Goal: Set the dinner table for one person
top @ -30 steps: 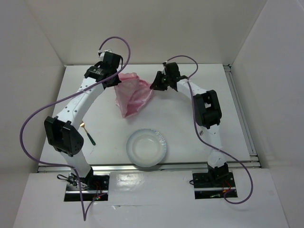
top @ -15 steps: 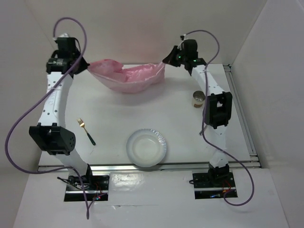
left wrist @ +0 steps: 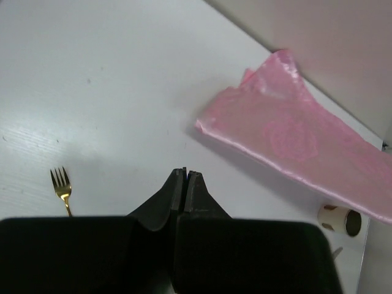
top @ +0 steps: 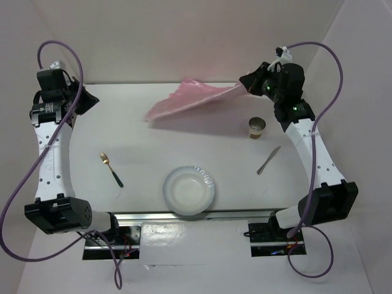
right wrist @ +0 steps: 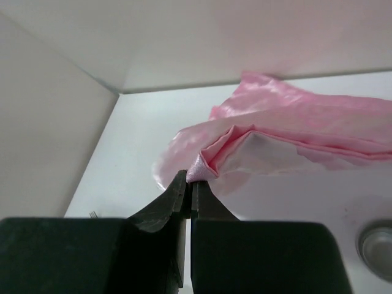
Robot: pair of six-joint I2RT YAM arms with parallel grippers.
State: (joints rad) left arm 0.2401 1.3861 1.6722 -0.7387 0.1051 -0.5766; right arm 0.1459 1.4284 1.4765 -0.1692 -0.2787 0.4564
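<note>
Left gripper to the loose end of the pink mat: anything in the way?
Nothing visible. Only the dinner table lies between the left gripper and the loose end of the pink mat. The fork sits nearer the arm bases, off that line. Left jaws are shut and empty; the right gripper holds the other end.

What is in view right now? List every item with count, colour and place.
dinner table: 1, white, under everything
mat: 1, shiny pink, far middle, raised at its right corner
plate: 1, white, near centre
fork: 1, gold with dark handle, left side
knife: 1, silver, right side
cup: 1, beige, right side, beyond the knife
left fingers: 2, black, shut on nothing, far left
right fingers: 2, black, shut on the mat's corner, far right
</note>
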